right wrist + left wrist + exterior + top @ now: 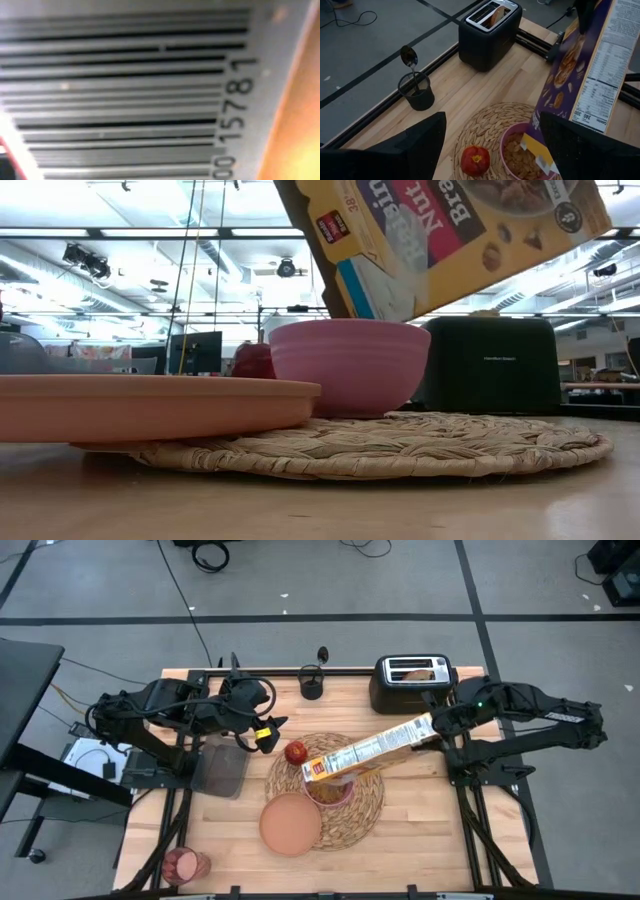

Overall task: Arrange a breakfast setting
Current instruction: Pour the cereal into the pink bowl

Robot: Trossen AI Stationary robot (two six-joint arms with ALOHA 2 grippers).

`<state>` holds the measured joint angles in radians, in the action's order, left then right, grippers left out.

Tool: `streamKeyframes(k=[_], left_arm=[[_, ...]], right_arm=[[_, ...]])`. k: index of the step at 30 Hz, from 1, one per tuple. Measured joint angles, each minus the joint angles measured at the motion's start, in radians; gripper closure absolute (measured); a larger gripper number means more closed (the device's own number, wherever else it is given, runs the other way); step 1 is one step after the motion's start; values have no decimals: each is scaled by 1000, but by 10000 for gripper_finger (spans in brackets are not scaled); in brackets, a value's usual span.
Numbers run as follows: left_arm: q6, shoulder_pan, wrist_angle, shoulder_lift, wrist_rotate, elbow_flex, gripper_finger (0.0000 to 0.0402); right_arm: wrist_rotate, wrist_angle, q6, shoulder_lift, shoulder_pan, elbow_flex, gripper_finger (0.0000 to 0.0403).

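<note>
High view shows me my right gripper [432, 726] clamped on the light, crushable cereal box [368, 751], tipped over the pink bowl [333, 787] on the placemat [365, 805] mid-table, so I'd grip its stiff edges; my left gripper [262, 732] hangs unclenched near the apple [296, 752].

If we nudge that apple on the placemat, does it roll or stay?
Probably rolls: the apple is round and sits free beside the bowl. The woven placemat may damp it. Looks firm, likely slick-skinned.
</note>
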<state>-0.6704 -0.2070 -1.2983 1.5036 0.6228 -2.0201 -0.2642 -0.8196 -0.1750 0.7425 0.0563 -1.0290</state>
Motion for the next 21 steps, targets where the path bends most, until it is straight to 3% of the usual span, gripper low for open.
streamKeyframes(k=[21], left_arm=[[-7, 0, 0, -6, 0, 0, 75]], right_arm=[[-33, -29, 19, -7, -2, -4, 197]])
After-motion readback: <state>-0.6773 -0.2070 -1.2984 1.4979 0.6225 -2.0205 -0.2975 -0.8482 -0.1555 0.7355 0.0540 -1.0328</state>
